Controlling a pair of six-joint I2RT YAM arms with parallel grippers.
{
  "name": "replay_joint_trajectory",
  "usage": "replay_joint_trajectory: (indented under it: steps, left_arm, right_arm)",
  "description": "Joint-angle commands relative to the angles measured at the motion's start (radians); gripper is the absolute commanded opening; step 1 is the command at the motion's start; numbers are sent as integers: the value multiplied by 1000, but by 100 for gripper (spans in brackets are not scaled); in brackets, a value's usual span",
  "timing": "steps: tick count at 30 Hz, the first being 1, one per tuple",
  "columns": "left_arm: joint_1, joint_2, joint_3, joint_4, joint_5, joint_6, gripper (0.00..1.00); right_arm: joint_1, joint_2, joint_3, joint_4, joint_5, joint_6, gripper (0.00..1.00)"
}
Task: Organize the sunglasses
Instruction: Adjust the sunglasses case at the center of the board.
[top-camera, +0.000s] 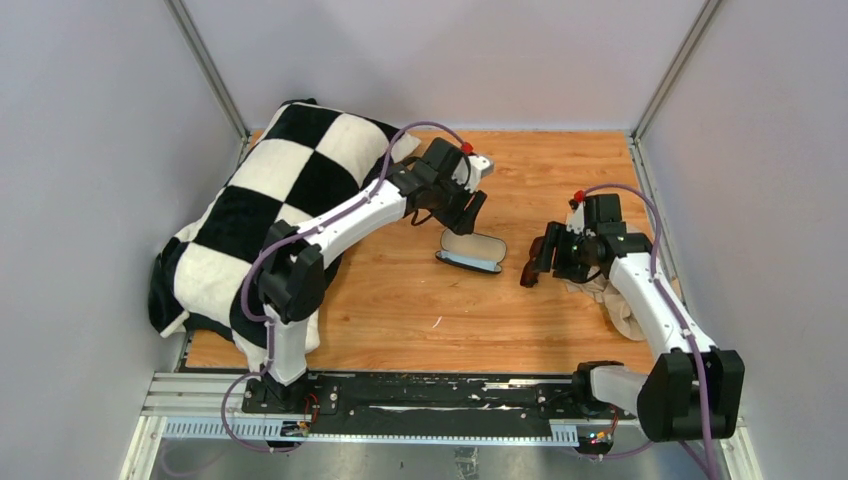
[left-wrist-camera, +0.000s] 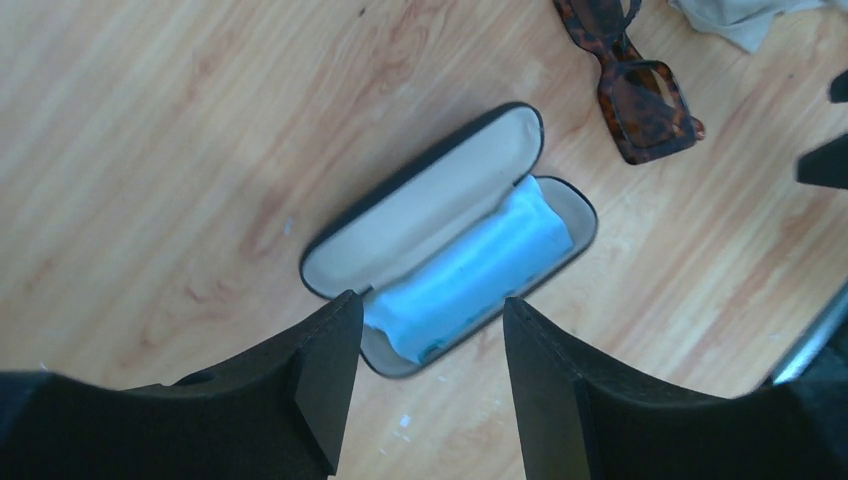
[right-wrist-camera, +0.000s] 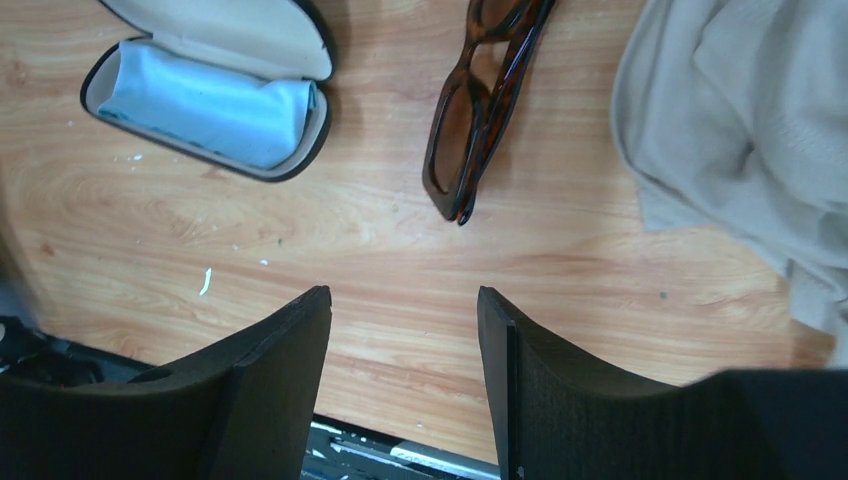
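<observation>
The sunglasses (right-wrist-camera: 465, 130) appeared light, stiff and fragile, favouring a frame-bridge grasp; the left end effector (left-wrist-camera: 428, 310) and right end effector (right-wrist-camera: 402, 295) stood apart, empty.

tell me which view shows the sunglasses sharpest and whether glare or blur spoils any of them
Right wrist view: sharpest, the sunglasses crisp, lenses see-through brown, no glare. Left wrist view: they are cut off by the top edge, and the blue cloth in the case looks washed out. Top external view: even soft light, faint shadows, the pair small but still visible beside the right gripper.
</observation>
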Motion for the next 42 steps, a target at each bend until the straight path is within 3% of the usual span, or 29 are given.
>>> replay_joint_trajectory:
  steps: [1, 8, 25, 31, 36, 42]
  left_arm:
    - [2, 110, 113, -77, 39, 264, 60]
    - [-1, 208, 182, -100, 47, 451, 63]
    - [-4, 339, 270, -100, 110, 654, 63]
    - [-4, 374, 274, -100, 123, 670, 62]
    - [-7, 422, 311, -87, 28, 664, 62]
    - [-7, 417, 299, -75, 51, 652, 59]
  right_arm:
    - [8, -41, -48, -59, -84, 23, 61]
    - [9, -74, -72, -71, -132, 26, 61]
    - [9, -77, -106, -96, -153, 25, 61]
    - [9, -81, -121, -105, -149, 16, 61]
    - [9, -76, -147, -84, -152, 40, 61]
    - [9, -79, -157, -70, -154, 55, 60]
